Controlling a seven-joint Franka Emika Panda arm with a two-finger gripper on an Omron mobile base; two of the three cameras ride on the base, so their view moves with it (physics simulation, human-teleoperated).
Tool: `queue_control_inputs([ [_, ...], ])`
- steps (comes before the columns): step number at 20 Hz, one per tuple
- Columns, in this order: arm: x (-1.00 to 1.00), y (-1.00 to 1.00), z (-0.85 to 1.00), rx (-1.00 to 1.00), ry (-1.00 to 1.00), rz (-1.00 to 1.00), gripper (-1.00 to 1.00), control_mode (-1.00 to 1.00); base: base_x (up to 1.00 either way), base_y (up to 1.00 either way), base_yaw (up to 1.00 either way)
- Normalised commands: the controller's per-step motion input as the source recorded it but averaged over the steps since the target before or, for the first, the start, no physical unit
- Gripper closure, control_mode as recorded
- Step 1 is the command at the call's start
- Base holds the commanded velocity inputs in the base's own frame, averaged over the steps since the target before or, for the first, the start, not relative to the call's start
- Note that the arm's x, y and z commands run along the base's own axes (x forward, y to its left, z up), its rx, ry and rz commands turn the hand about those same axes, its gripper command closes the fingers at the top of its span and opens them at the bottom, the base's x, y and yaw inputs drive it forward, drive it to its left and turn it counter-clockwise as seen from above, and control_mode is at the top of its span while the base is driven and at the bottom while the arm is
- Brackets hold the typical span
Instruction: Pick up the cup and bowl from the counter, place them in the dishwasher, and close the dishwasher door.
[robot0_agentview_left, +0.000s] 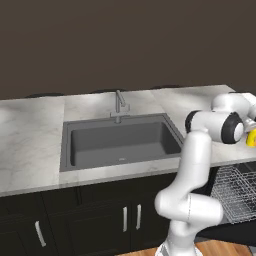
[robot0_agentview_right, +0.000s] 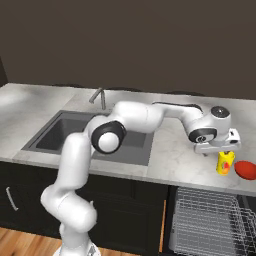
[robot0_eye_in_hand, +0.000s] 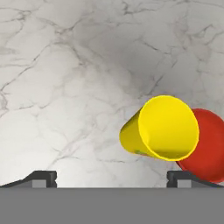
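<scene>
Two dark fingertips (robot0_eye_in_hand: 39, 178) poke up at the bottom of the hand view, set far apart — the jaws are wide and hold nothing. Between them lies bare marble. Closer to the right tip is the cup (robot0_eye_in_hand: 161, 127), yellow, with its open mouth facing the camera. Right behind it, partly hidden, is the red bowl (robot0_eye_in_hand: 210, 148); whether the two touch is hard to tell.

From the right base view, the white arm comes up from the floor, bends at a big dark joint over the sink's (robot0_agentview_right: 60, 134) front edge, then reaches flat across to the right. Its hand points down, and the gripper (robot0_agentview_right: 216, 152) hangs just above the counter (robot0_agentview_right: 170, 150), a little to the left of the cup (robot0_agentview_right: 225, 162). The cup stands upright near the counter's front edge, and the bowl (robot0_agentview_right: 245, 169) sits just to its right.

Below them the dishwasher (robot0_agentview_right: 207, 222) is open, and its silver wire rack (robot0_agentview_right: 210, 215) is pulled out toward the front.

In the left base view the arm stands at the right, with its elbow up over the counter — a bit of the cup (robot0_agentview_left: 251, 137) peeks out behind the wrist. The tap (robot0_agentview_left: 119, 105) rises behind the sink, and dark cabinets (robot0_agentview_left: 90, 222) with silver handles sit under the counter.
</scene>
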Motion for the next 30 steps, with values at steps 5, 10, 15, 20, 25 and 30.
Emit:
queue_control_inputs([
  [5,0.36,-0.04,-0.29,0.00,0.04,0.00,-1.00,-1.00,0.00,0.00,0.00],
  [10,0.30,0.00,-0.35,0.00,0.04,0.00,-1.00,-1.00,0.00,0.00,0.00],
  [15,0.27,-0.03,-0.28,0.00,0.02,0.00,-1.00,-1.00,0.00,0.00,0.00],
  [20,0.23,-0.08,-0.25,0.00,0.00,0.00,-1.00,-1.00,0.00,0.00,0.00],
  [25,0.18,-0.03,-0.21,0.00,0.00,0.00,1.00,-1.00,0.00,0.00,0.00],
  [30,0.00,-0.04,0.00,0.00,0.00,0.00,1.00,-1.00,0.00,0.00,0.00],
])
